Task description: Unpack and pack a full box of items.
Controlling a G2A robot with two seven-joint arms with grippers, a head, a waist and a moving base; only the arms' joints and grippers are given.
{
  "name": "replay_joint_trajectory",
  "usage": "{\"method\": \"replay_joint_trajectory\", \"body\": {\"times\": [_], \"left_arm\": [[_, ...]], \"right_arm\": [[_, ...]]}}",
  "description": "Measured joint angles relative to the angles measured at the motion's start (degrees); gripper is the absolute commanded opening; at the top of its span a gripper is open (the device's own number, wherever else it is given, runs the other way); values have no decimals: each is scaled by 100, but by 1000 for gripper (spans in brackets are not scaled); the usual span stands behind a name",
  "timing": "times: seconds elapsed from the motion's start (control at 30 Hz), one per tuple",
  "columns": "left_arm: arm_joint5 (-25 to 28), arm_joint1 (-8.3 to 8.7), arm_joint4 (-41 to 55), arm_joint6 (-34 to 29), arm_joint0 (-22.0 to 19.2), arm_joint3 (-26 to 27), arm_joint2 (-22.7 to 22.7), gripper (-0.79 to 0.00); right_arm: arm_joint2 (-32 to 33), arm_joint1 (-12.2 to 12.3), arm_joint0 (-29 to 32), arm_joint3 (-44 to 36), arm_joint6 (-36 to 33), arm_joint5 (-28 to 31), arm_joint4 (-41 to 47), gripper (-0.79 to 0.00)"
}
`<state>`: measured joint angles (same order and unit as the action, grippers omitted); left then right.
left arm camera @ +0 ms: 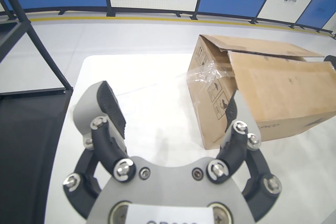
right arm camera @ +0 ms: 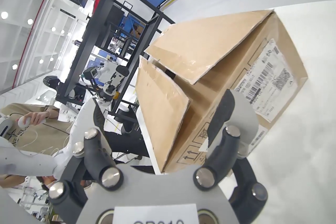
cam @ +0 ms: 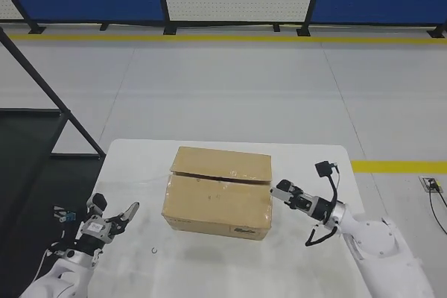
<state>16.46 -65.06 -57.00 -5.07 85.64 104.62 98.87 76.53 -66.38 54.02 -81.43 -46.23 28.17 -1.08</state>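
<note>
1. My left gripper (cam: 113, 217) (left arm camera: 170, 96) hangs low over the near part of the white table (cam: 134, 160), its fingers spread wide with nothing between them. The cardboard box (cam: 220, 195) lies ahead of it and off toward my other hand, well apart from it.
2. The box stands between my hands, and its long axis runs from one hand to the other. The top flaps are down but loose, with the seam along that axis.
3. My right gripper (cam: 280, 188) (right arm camera: 157, 128), fingers apart and empty, is just beside the box's end. It is the nearer hand, so I judge it should lift a flap first.
</note>
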Motion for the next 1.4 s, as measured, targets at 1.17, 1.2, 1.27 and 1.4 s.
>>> {"method": "replay_joint_trajectory", "body": {"times": [1.17,1.2,1.27,1.4], "left_arm": [[313,-3,-820,-514,-758,-850,-958,0],[329,0,-819,-526,-747,-829,-952,0],[349,5,-832,-535,-718,-790,-946,0],[396,11,-869,-515,-648,-724,-949,0]], "right_arm": [[-109,269,71,-556,-2012,980,1726,0],[-141,284,76,-613,-2044,946,1701,0],[-201,325,91,-716,-2092,897,1655,0],[-321,406,101,-850,-2144,845,1557,0]]}}
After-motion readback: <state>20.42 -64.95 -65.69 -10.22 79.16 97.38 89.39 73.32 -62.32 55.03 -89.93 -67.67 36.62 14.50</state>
